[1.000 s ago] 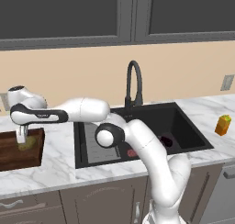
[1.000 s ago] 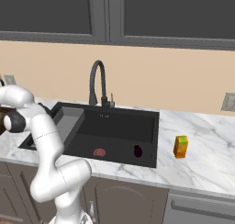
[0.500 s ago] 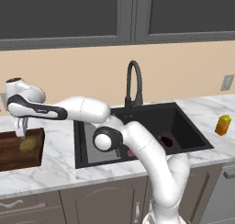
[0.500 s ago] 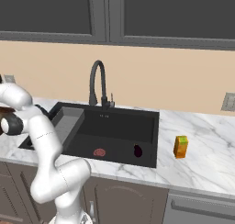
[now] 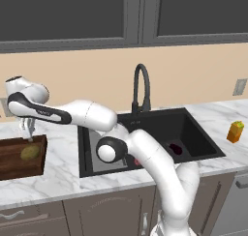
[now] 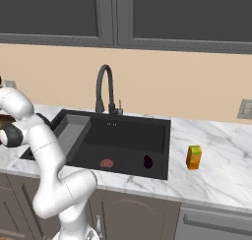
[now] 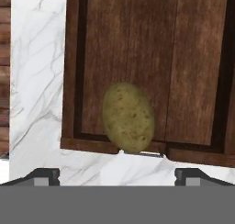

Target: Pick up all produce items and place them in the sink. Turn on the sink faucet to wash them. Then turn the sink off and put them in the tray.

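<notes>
The olive-yellow produce lump (image 7: 128,117) lies inside the brown wooden tray (image 7: 183,58), near its right wall, and it also shows in the tray (image 5: 12,162) as a small lump (image 5: 30,152). My gripper (image 5: 28,130) hangs just above it, open, with its tips (image 7: 46,175) wide apart and nothing between them. The dark purple lump (image 5: 176,149) rests on the floor of the black sink (image 5: 193,128), also seen as a purple lump (image 6: 147,161) in the sink (image 6: 128,131). The black gooseneck faucet (image 5: 141,87) stands behind the basin; no water shows.
A flat red disc (image 6: 107,163) lies on the sink floor near the grey ribbed rack (image 6: 69,131). An orange block with a green top (image 6: 194,157) stands on the marble counter right of the sink. My arm stretches over the sink's left side toward the tray.
The gripper has risen a little away from the tray. The olive-yellow lump stays lying in the tray, apart from the fingers.
</notes>
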Available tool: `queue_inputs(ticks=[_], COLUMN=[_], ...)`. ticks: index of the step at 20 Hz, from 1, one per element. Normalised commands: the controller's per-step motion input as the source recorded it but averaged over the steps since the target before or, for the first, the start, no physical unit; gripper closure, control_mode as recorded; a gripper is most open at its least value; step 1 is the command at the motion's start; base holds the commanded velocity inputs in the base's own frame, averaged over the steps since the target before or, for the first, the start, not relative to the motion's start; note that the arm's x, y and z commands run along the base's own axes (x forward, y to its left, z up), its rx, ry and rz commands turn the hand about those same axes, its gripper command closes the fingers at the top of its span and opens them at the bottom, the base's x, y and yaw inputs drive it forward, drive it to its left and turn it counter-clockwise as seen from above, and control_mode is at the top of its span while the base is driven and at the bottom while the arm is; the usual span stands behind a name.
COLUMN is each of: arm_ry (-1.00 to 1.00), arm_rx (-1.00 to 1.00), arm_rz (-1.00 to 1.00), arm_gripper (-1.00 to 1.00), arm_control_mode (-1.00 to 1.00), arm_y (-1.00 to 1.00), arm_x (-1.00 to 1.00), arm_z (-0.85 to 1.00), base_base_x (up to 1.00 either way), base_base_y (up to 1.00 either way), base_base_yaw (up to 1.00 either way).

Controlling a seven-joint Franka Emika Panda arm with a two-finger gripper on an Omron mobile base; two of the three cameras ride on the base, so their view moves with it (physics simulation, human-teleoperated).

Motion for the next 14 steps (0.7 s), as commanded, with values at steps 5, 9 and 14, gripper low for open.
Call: queue_inputs(ticks=[5, 9, 14], arm_ry=[-0.03, 0.03, 0.09], arm_rx=[0.00, -0.09, -0.32], arm_rz=[0.00, 0.00, -0.01], arm_gripper=[-1.00, -1.00, -1.00], arm_control_mode=[-1.00, -1.00, -1.00], arm_y=[-0.32, -0.37, -0.35], arm_x=[-0.07, -0.06, 0.00], arm_z=[0.00, 0.00, 0.02], base_base_x=[0.00, 0.00, 0.00], base_base_y=[0.00, 0.00, 0.00], base_base_yaw=[0.00, 0.00, 0.00])
